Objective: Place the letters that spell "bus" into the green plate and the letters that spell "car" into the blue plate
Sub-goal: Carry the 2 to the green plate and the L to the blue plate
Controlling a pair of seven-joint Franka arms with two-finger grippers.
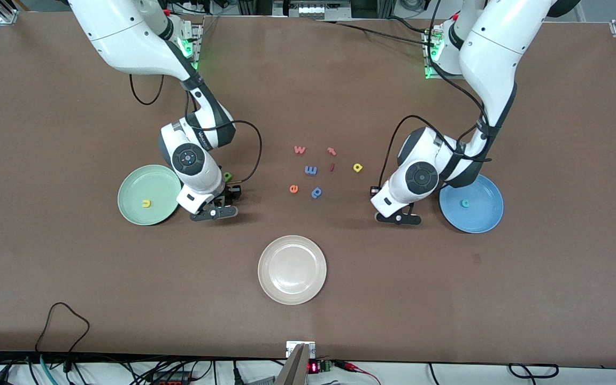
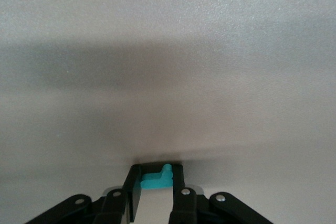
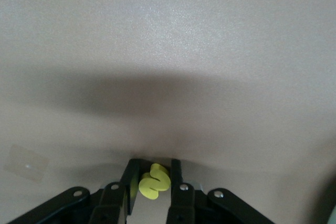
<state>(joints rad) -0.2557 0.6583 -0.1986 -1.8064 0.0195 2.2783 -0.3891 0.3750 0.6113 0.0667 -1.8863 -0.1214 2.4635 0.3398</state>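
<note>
We have the yellow u (image 1: 146, 203) in the green plate (image 1: 131, 211) and the teal c (image 1: 465, 203) in the blue plate (image 1: 487, 219). Our right gripper (image 3: 154, 182) is squeezed on the yellow s (image 3: 154, 182), low beside the green plate. Our left gripper (image 2: 156, 181) is squeezed on the teal r (image 2: 156, 181), low beside the blue plate. The green b (image 1: 228, 176) and yellow a (image 1: 357, 168) wait on the table (image 1: 72, 278), with the orange e (image 1: 293, 188) and blue p (image 1: 316, 192) between them. Nothing blocks us.

There are one green plate (image 1: 126, 187), one blue plate (image 1: 492, 214), one white plate (image 1: 265, 270), twelve little letters (image 1: 299, 149) and two robot arms (image 1: 492, 64).
</note>
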